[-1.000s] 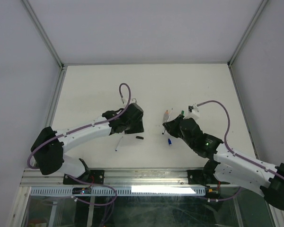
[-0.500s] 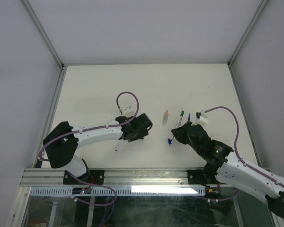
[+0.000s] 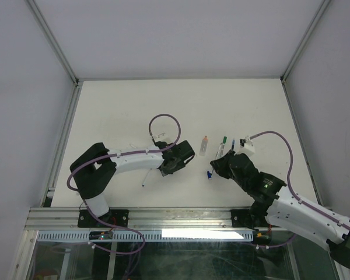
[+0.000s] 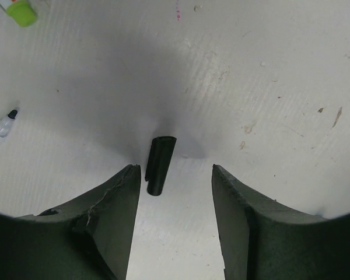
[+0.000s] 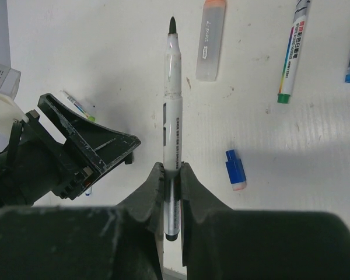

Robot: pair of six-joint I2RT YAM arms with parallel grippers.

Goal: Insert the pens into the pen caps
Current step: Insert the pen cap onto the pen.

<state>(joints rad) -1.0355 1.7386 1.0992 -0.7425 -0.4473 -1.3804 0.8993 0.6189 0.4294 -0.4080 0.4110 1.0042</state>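
A short black pen cap [image 4: 161,165] lies on the table between the open fingers of my left gripper [image 4: 175,175], close to the left finger [image 4: 119,201] and not gripped. In the top view the left gripper [image 3: 174,162] covers this cap. My right gripper [image 5: 172,169] is shut on a white pen [image 5: 174,111] whose bare black tip [image 5: 172,23] points away from it. The right gripper [image 3: 219,166] hovers right of the left one. A blue pen cap [image 5: 235,170] lies just right of the held pen.
An orange-capped pen [image 3: 204,145], a green one [image 3: 221,146] and a blue one [image 3: 233,144] lie side by side behind the grippers. A loose uncapped pen [image 3: 146,178] lies left of the left gripper. A green cap [image 4: 20,11] rests farther off.
My left gripper has moved down over the black cap, which it now hides from above. My right gripper has drawn back to the right with the pen, then held still.
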